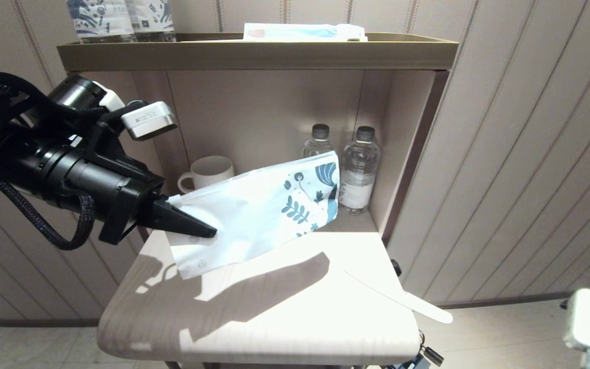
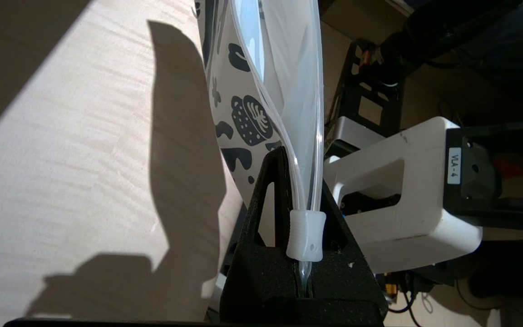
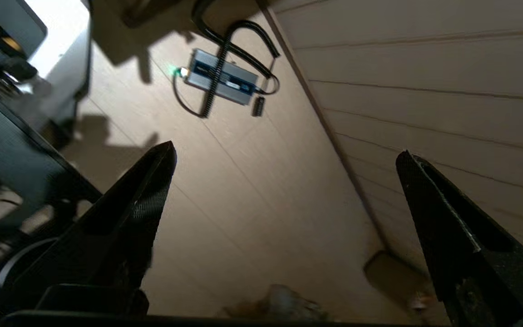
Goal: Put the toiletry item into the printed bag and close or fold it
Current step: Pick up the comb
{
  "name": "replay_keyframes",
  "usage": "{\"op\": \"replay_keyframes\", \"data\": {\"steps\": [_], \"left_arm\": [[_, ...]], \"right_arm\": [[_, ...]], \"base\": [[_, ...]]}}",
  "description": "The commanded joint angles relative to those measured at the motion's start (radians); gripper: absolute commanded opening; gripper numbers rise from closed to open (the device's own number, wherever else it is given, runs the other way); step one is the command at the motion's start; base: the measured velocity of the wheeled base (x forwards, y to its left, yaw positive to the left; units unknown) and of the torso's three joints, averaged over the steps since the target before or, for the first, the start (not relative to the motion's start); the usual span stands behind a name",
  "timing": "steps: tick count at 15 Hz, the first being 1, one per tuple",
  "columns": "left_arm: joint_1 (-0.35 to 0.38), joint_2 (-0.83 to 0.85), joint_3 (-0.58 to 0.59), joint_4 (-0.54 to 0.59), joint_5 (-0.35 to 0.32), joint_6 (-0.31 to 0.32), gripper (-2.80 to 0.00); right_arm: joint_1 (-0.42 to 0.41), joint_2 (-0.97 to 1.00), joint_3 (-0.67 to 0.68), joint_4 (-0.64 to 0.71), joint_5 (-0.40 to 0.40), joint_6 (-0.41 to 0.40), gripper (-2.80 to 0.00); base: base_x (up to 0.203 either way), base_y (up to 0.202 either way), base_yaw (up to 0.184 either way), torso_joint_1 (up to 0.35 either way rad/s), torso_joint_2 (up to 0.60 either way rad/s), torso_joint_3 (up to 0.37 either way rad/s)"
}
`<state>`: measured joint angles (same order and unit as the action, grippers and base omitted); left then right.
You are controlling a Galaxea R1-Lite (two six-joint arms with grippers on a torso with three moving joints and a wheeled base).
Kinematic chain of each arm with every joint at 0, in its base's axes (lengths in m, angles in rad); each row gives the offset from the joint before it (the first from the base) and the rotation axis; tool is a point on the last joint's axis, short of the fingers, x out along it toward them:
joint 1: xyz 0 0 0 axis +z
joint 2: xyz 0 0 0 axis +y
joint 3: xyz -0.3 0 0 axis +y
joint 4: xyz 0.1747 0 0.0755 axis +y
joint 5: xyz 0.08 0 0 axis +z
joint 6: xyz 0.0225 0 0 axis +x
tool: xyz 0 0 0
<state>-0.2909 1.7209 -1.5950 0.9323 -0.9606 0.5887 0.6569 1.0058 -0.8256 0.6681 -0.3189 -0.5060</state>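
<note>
The printed bag (image 1: 254,215) hangs tilted above the small table (image 1: 274,318), its leaf-printed end raised toward the shelf niche. My left gripper (image 1: 208,231) is shut on the bag's strip edge at its plain end. In the left wrist view the bag (image 2: 252,113) runs away from the black fingers (image 2: 270,190), and a white slider clip (image 2: 306,236) sits on its strip between them; the strip's two lips gape apart beyond the clip. The toiletry item (image 1: 402,297), a slim white stick, lies on the table's right side, its rounded tip overhanging the edge. My right gripper (image 3: 284,159) is open over the floor, nothing between its fingers.
A white mug (image 1: 208,173) and two water bottles (image 1: 359,169) stand in the shelf niche behind the bag. Blue-printed bottles (image 1: 121,18) and a pale flat packet (image 1: 302,32) sit on the shelf top. A panelled wall (image 1: 530,154) is at the right.
</note>
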Motion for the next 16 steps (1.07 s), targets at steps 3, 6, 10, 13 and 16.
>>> {"op": "replay_keyframes", "data": {"steps": [3, 6, 10, 13, 16], "left_arm": [[0.001, 0.016, 0.006, 0.005, -0.006, 0.005, -2.8], [0.001, 0.023, 0.028, -0.037, -0.007, 0.005, -2.8], [0.001, 0.032, 0.064, -0.095, -0.007, 0.005, -2.8], [0.001, 0.022, 0.076, -0.109, -0.009, 0.008, -2.8], [0.004, 0.02, 0.087, -0.111, -0.012, 0.011, -2.8]], "right_arm": [[0.226, 0.021, 0.113, -0.04, -0.149, -0.004, 0.0], [0.298, 0.046, 0.163, -0.077, -0.189, -0.015, 0.0], [0.3, 0.144, 0.267, -0.294, -0.199, -0.018, 0.0], [0.291, 0.263, 0.331, -0.51, -0.2, -0.025, 0.0], [0.245, 0.324, 0.331, -0.628, -0.2, -0.033, 0.0]], "base": [[0.0, 0.0, 0.0, 0.0, 0.0, 0.0], [0.0, 0.0, 0.0, 0.0, 0.0, 0.0], [0.0, 0.0, 0.0, 0.0, 0.0, 0.0], [0.0, 0.0, 0.0, 0.0, 0.0, 0.0], [0.0, 0.0, 0.0, 0.0, 0.0, 0.0]]}}
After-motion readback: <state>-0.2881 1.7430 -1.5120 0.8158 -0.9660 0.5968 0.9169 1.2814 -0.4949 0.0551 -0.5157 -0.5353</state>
